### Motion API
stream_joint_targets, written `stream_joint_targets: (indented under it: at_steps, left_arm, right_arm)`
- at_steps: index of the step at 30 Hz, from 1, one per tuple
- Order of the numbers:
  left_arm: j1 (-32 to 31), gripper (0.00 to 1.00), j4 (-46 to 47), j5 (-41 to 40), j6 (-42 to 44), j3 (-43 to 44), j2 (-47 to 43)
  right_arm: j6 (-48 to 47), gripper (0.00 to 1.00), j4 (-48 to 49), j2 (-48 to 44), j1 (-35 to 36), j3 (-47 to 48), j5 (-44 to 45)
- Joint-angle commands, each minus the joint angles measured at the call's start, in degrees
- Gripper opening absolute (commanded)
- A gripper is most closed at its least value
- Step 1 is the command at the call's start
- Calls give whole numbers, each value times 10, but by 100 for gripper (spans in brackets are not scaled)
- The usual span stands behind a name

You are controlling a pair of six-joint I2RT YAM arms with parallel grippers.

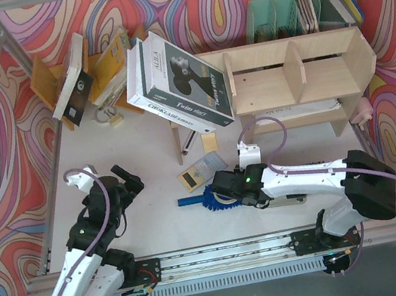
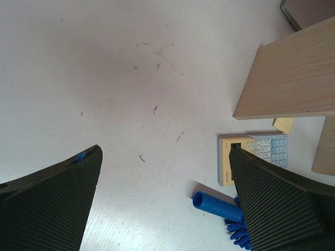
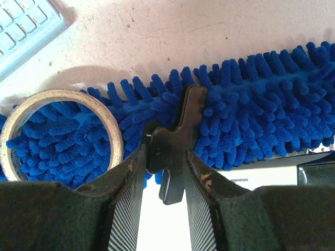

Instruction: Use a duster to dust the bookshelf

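Overhead, one duster (image 1: 207, 201) lies flat on the worktop, with one bookshelf (image 1: 300, 72) beyond it and the right claw (image 1: 219, 190) over it.

Left wrist: the left claw (image 2: 165, 151) is spread wide, apart from the duster, with one calculator (image 2: 254, 157) beside it.

Right wrist: the right claw's jaws stand narrow around a black piece; I cannot tell if they are clamped. One tape roll (image 3: 63, 95) rests on the duster. Lifting would likely tip it off, or the soft strands could slip.
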Motion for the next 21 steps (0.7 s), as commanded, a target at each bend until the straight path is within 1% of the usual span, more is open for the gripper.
stream_joint_targets:
  at_steps: [1,7,14,21]
  left_arm:
    - [-2,98,8,3,7,-13,-5]
    - [-1,98,7,3,7,-15,-6]
    - [-2,98,4,3,7,-16,-9]
    - [-1,98,6,1,2,-16,-7]
  right_arm:
    - [-7,38,5,13,-5,13,19]
    - [-7,36,9,23,-7,15,17]
    - [13,21,-20,19,-8,21,28]
    - [14,11,-55,-11,-11,26,63]
